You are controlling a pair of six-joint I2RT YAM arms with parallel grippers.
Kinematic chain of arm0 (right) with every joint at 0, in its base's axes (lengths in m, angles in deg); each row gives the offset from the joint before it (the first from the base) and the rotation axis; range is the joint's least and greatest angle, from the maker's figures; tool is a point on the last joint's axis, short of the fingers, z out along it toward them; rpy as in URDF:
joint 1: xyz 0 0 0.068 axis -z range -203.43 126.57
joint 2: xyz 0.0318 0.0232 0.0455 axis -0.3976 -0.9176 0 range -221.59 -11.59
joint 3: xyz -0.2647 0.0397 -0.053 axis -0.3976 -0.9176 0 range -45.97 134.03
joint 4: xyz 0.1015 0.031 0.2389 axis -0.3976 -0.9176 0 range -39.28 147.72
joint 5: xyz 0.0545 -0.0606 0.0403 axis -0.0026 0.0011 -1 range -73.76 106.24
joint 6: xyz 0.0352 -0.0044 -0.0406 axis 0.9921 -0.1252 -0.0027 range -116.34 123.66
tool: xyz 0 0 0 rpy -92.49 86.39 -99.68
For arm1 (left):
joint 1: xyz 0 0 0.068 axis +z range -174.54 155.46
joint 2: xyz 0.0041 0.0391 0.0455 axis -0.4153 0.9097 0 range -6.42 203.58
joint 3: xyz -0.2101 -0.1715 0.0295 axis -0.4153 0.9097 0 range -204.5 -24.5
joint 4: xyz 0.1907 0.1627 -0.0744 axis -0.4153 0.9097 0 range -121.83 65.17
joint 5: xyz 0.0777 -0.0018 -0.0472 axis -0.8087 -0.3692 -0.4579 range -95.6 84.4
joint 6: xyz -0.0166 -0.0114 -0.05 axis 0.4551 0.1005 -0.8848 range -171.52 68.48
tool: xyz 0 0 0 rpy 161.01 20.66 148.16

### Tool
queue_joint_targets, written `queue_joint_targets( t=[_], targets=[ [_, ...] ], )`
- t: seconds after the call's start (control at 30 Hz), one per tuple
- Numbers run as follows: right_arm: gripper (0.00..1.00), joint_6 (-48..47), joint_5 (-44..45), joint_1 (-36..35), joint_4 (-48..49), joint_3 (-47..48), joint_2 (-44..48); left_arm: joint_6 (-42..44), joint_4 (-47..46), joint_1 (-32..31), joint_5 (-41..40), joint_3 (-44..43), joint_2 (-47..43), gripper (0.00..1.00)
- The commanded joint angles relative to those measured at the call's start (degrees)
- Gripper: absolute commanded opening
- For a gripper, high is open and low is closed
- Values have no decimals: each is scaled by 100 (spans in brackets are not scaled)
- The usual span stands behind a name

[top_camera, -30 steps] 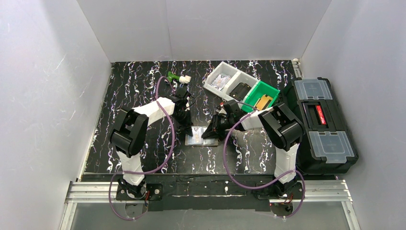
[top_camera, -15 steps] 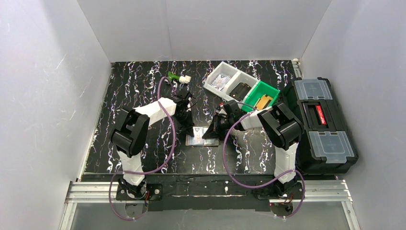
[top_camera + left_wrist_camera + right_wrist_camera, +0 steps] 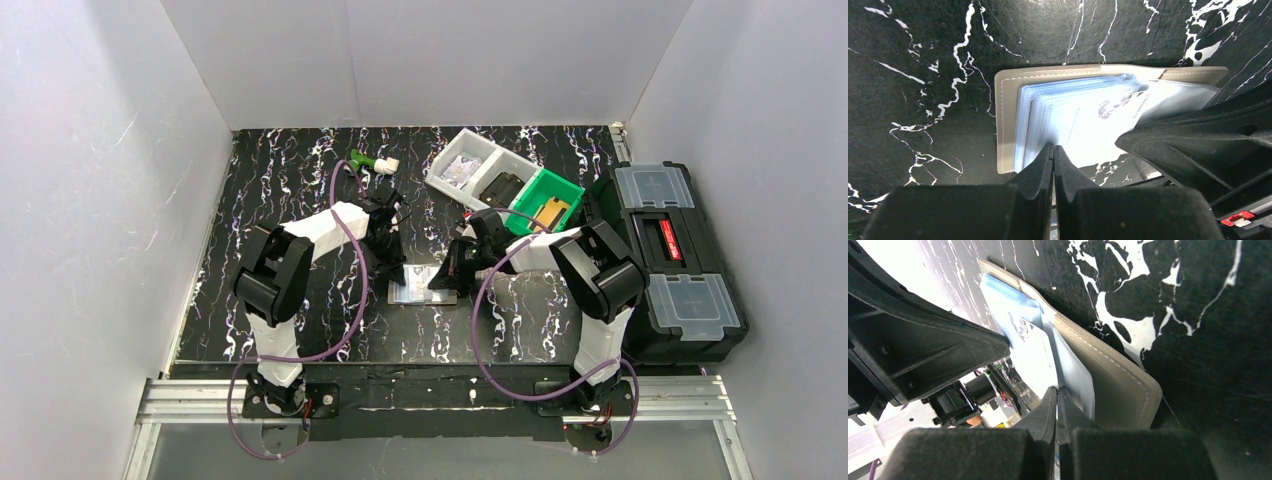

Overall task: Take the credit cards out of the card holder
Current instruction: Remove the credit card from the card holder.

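The card holder [image 3: 420,287] lies open on the black marbled table between my two grippers. In the left wrist view its grey cover [image 3: 1007,120] carries a stack of shiny silvery-blue sleeves [image 3: 1058,117]. A pale printed credit card [image 3: 1128,107] sticks out of the sleeves at a slant. My left gripper [image 3: 1054,148] is shut, its tips resting on the near edge of the sleeves. My right gripper [image 3: 1057,390] is shut on the card's [image 3: 1034,350] end, beside the holder's cover [image 3: 1118,390]. The plain blue card is not in view.
A white two-part bin [image 3: 470,168] and a green bin [image 3: 545,205] with small items stand at the back right. A black toolbox [image 3: 665,258] fills the right edge. A small green and white object [image 3: 373,161] lies behind the left arm.
The right arm's elbow has swung a little right and its gripper has shifted slightly on the holder. The left gripper has hardly moved. The holder stays in place.
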Motion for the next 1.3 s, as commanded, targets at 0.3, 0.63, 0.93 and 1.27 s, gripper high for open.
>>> queue_joint_targets(
  t=[0.3, 0.63, 0.93, 1.27],
  targets=[
    [35, -163, -165, 58, -25, 116, -224, 125, 261, 34, -625, 298, 486, 0],
    [10, -142, -128, 58, -94, 297, -365, 92, 253, 31, -626, 304, 488, 0],
    [1, -601, 628, 158, -896, 74, 278, 0, 462, 38, -1198, 332, 380, 0],
    [1, -1005, 1081, 225, -1627, -25, 895, -6, 320, 37, -1068, 381, 182, 0]
  ],
)
